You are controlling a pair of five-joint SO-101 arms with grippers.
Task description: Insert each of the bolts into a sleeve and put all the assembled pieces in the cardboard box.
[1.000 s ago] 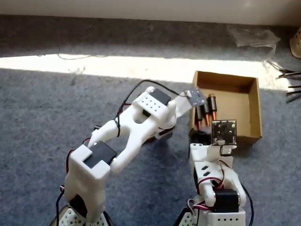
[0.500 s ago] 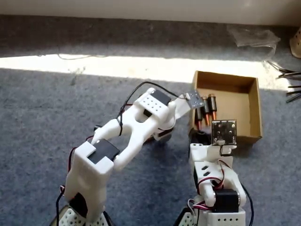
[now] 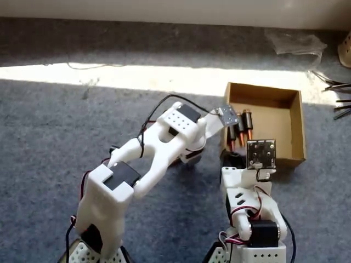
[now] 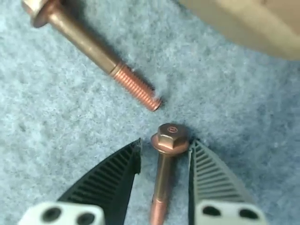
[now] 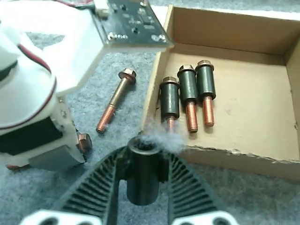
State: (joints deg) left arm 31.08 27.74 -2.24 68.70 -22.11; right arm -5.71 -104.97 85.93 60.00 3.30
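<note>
My left gripper (image 4: 165, 142) stands open over the grey carpet, one finger on each side of a copper bolt (image 4: 164, 178) lying there with its hex head at the fingertips. A second copper bolt (image 4: 89, 44) lies loose just beyond it, also seen as the second bolt (image 5: 116, 105) beside the cardboard box (image 5: 234, 154). My right gripper (image 5: 143, 187) is shut on a black sleeve (image 5: 143, 173), held upright in front of the box's near wall. Three assembled pieces (image 5: 187, 93) lie side by side in the box (image 3: 296, 126).
The left arm (image 3: 164, 142) stretches across the carpet to the box's left side, close to the right arm (image 3: 249, 213). A clear plastic bag (image 3: 293, 41) and some cables (image 3: 337, 101) lie at the far right. A sunlit strip crosses the carpet behind the box.
The left arm has shifted slightly, its wrist sinking a little toward the carpet. The right arm and the sleeve have stayed still.
</note>
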